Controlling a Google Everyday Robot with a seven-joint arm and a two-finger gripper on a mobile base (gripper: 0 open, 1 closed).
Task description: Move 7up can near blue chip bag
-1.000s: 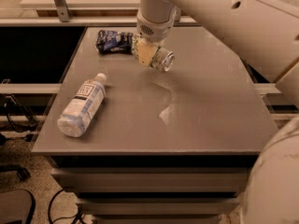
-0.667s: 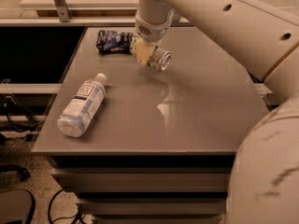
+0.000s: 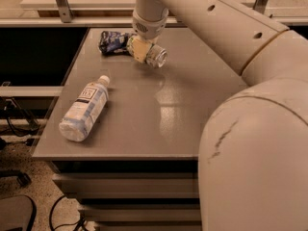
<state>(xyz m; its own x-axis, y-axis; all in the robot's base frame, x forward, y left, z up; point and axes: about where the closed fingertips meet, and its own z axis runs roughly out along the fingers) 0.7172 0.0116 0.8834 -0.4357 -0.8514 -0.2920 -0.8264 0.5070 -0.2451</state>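
Gripper [image 3: 142, 51] over the table's [image 3: 159, 129] far side, apparently clamped on the can [image 3: 157, 57], just beside the chip bag [image 3: 111, 41]; bottle [image 3: 84, 110] well apart.

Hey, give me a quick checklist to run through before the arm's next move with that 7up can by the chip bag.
1. Grasp: ok. The gripper, at the table's far side, is shut on the 7up can.
2. Can near the blue chip bag: ok. The can sits just right of the bag; whether they touch, cannot tell.
3. Can resting on the table before release: cannot tell. Its shiny end tilts toward the camera.
4. Bare surface beneath the can: ok.
5. Plastic bottle out of the way: ok. It lies on its side at the near left, well apart.
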